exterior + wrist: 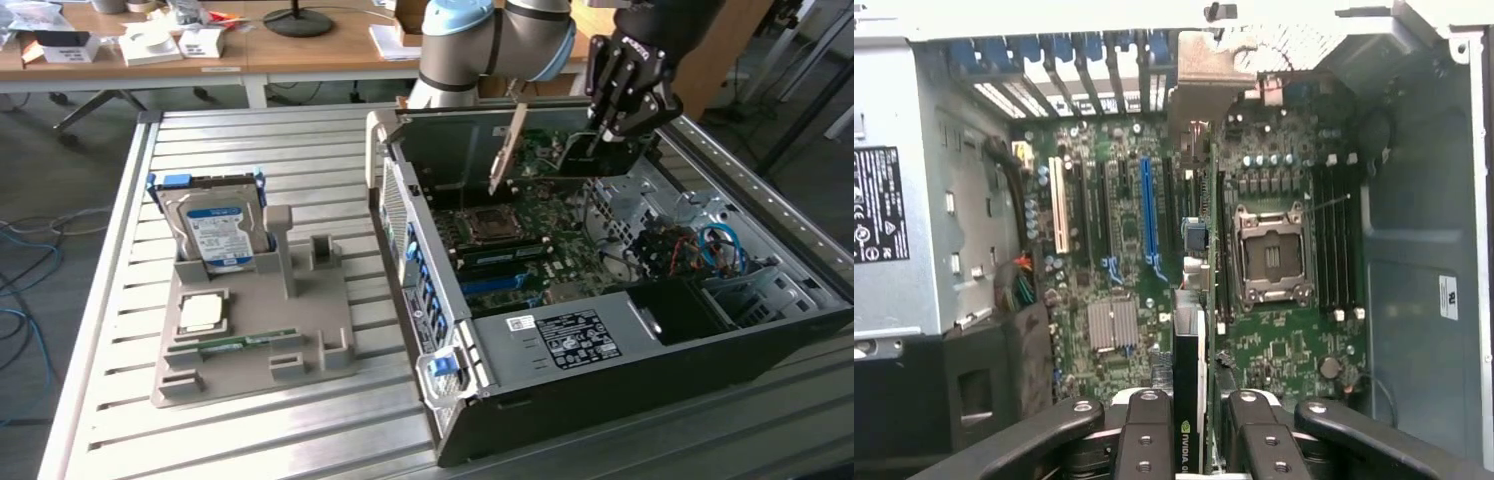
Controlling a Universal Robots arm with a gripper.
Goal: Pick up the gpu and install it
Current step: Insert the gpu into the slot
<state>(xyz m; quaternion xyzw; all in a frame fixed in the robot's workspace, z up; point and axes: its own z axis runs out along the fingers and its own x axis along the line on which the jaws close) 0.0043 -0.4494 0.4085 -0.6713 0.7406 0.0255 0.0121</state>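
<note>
My gripper [611, 130] hangs over the open computer case [574, 340] and is shut on the gpu [567, 160]. The card stands on edge above the motherboard [521, 235], its pale metal bracket [506, 150] toward the case's rear wall. In the wrist view the gpu [1194, 330] appears edge-on between my black fingers [1144, 435], running over the motherboard [1114, 250] between the blue expansion slot [1148, 215] and the CPU socket [1272, 250]. I cannot tell whether its lower edge touches a slot.
A grey holder [254, 330] on the slatted metal table [294, 150] at the exterior view's left carries a silver hard drive [214, 228], a square processor [200, 312] and a slim green memory stick [247, 340]. Cables [701, 250] and a drive bay fill the case's front. A cluttered desk [240, 35] stands behind.
</note>
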